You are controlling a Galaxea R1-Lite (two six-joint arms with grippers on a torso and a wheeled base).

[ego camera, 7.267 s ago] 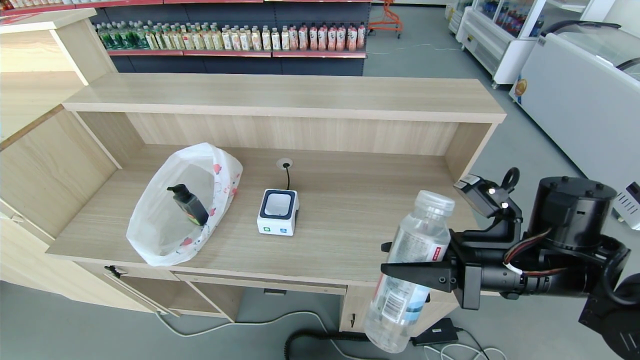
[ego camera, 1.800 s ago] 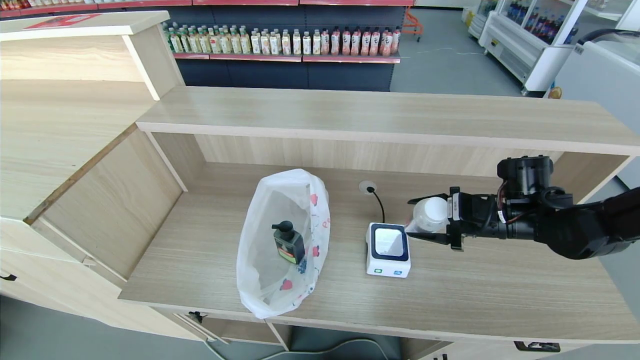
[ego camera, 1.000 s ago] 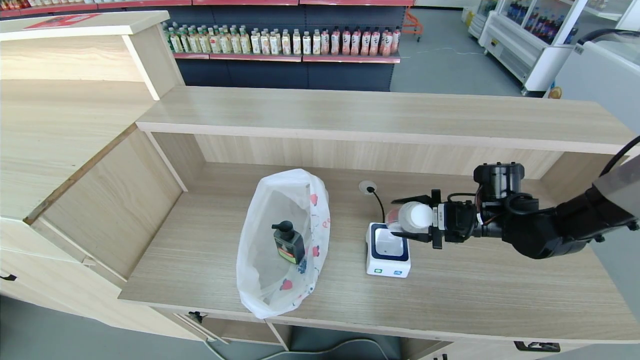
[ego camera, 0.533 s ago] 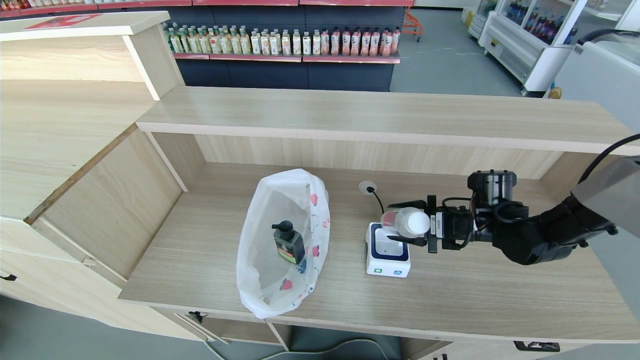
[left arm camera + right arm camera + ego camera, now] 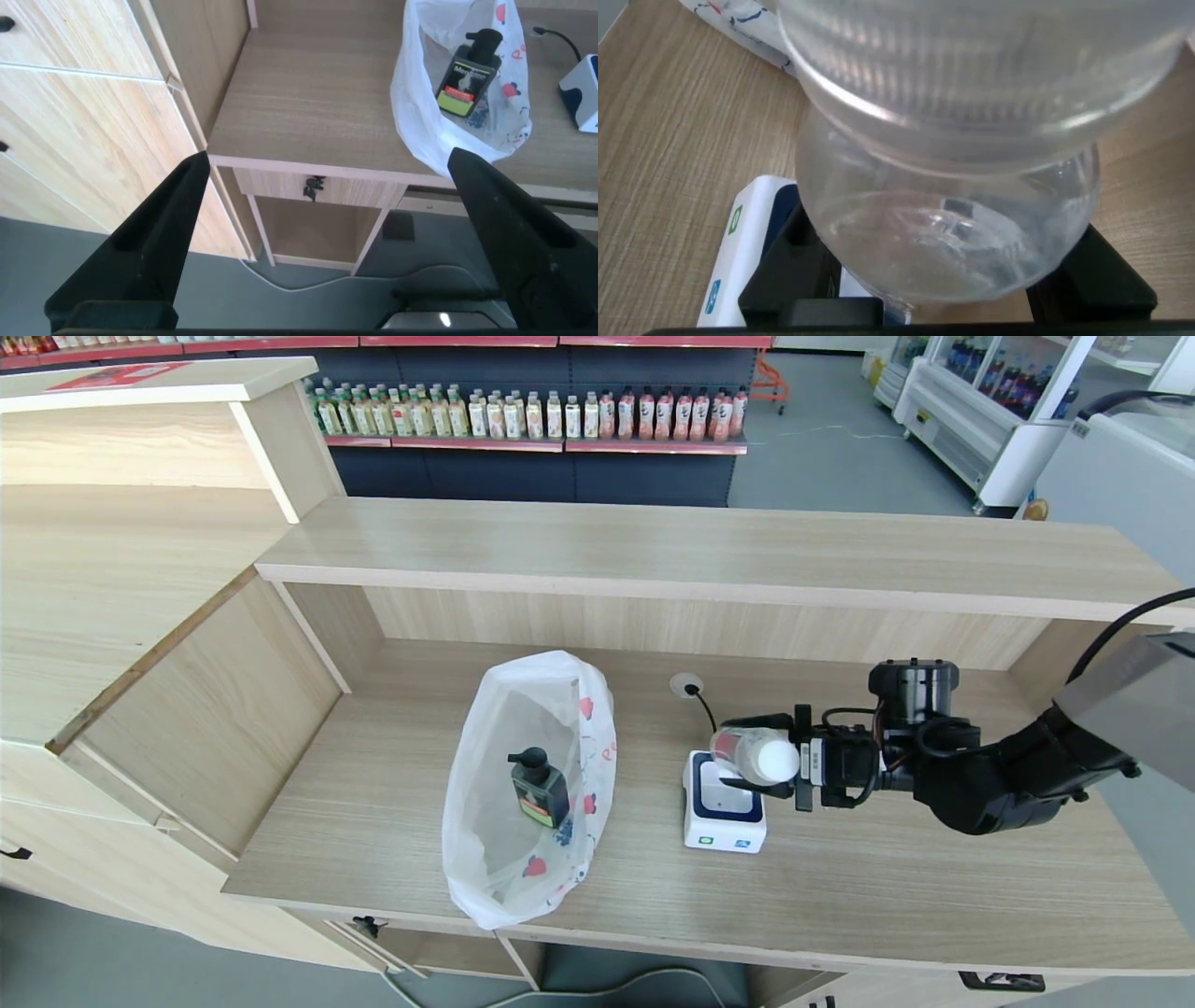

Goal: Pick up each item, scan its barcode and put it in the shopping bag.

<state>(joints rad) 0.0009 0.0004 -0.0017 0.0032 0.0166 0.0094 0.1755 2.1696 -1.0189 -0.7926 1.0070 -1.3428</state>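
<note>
head view: right gripper (image 5: 752, 753) out over the counter (image 5: 887, 887), claw closed on a clear water bottle (image 5: 758, 756), gripped round its body. bottle is tipped off upright and hangs just above the window of the white barcode scanner (image 5: 724, 814), not touching it as far as i can tell. the scanner's black cable (image 5: 707, 714) runs back to a grommet. white shopping bag (image 5: 485, 756) stands open just beside the scanner on the robot's left, a dark pump bottle (image 5: 539, 791) already upright inside

left wrist view: left gripper (image 5: 329, 157) hangs off the front edge of the counter, claw spread wide and empty. beyond it the shopping bag (image 5: 420, 121) with the pump bottle (image 5: 464, 75), and a corner of the scanner (image 5: 581, 93)

right wrist view: water bottle (image 5: 952, 187) very close, ribbed clear wall, dark fingers either side of it. scanner (image 5: 747, 252) directly under, bag edge (image 5: 738, 19) past it

judgement: scan step in hand for the second item. cannot tell whether the barcode faces the window. next move calls for turning the label toward the glass if needed, then carrying the bottle across to the robot's left, over the bag mouth, lowering beside the pump bottle and letting go. risk: the soft bag rim folding shut
</note>
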